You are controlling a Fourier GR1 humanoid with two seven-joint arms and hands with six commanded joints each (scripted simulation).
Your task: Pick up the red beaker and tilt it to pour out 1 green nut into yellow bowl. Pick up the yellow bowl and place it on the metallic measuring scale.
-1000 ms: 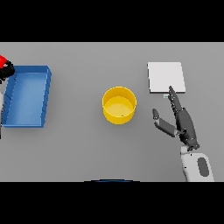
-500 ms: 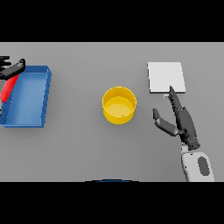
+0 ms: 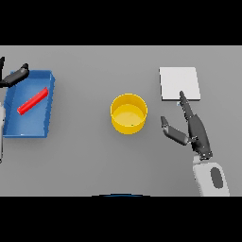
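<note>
The red beaker (image 3: pixel 33 101) lies on its side inside the blue tray (image 3: pixel 42 127) at the left, slanting from lower left to upper right. My left hand (image 3: pixel 15 77) hovers just above the tray's far left corner, fingers straight and apart from the beaker. At the table's middle stands the yellow bowl (image 3: pixel 128 113), upright, and a green nut shows inside it. The flat pale measuring scale (image 3: pixel 178 83) is at the right rear. My right hand (image 3: pixel 195 131) rests open between bowl and scale, one fingertip reaching the scale's near edge, thumb spread toward the bowl.
The blue tray takes up the left edge of the table. My left forearm (image 3: pixel 2 124) runs along the tray's left side.
The red beaker left my left hand at the view's left edge and now lies in the blue tray. The left hand has opened. The right hand and bowl stayed put.
</note>
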